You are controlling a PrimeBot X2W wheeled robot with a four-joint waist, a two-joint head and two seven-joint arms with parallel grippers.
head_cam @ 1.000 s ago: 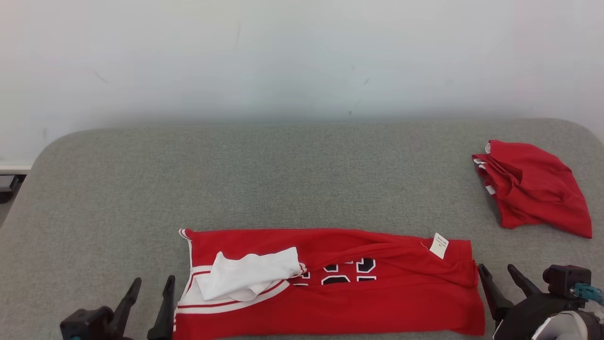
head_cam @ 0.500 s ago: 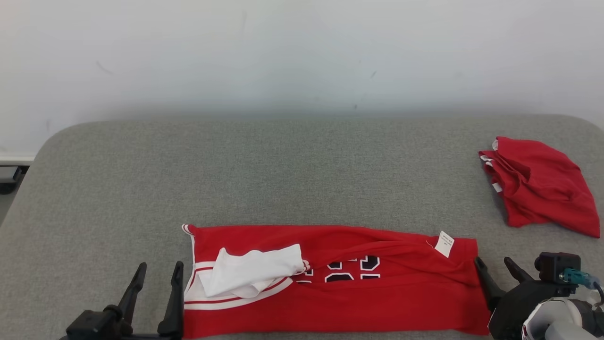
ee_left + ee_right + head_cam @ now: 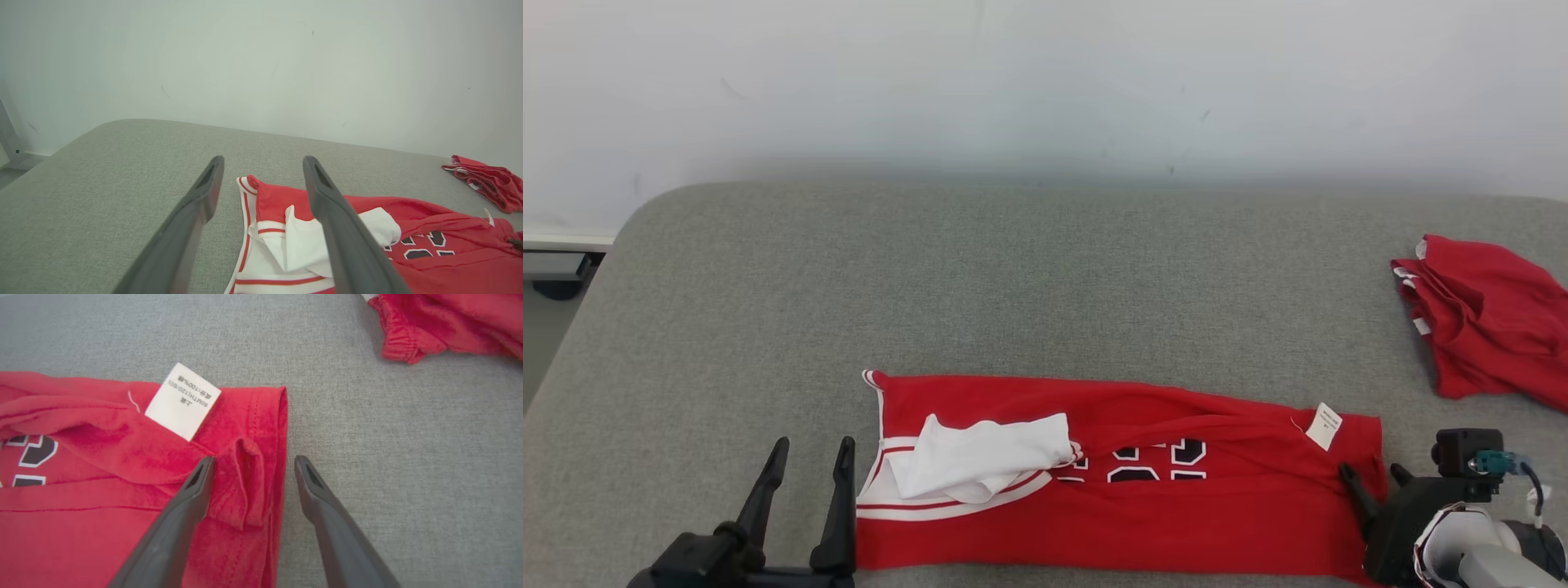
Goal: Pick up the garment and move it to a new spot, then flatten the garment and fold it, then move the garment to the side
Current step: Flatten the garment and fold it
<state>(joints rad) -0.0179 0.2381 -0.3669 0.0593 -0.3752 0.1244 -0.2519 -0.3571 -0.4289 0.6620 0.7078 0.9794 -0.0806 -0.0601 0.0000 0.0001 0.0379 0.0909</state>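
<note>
The left gripper (image 3: pixel 814 445) stands wide open and empty just beside the striped end of the red jersey (image 3: pixel 1176 523). The jersey lies folded in a long band at the near edge of the grey woven worktop (image 3: pixel 1013 278), with a soft white panel (image 3: pixel 988 453) rumpled on it. The right gripper (image 3: pixel 1372 472), equally spread and holding nothing, straddles the jersey's right-hand hem. The right wrist view alone resolves the hem's stitching and the print on the white label (image 3: pixel 183 401). A crumpled red garment (image 3: pixel 1486 318) lies well apart at the right.
</note>
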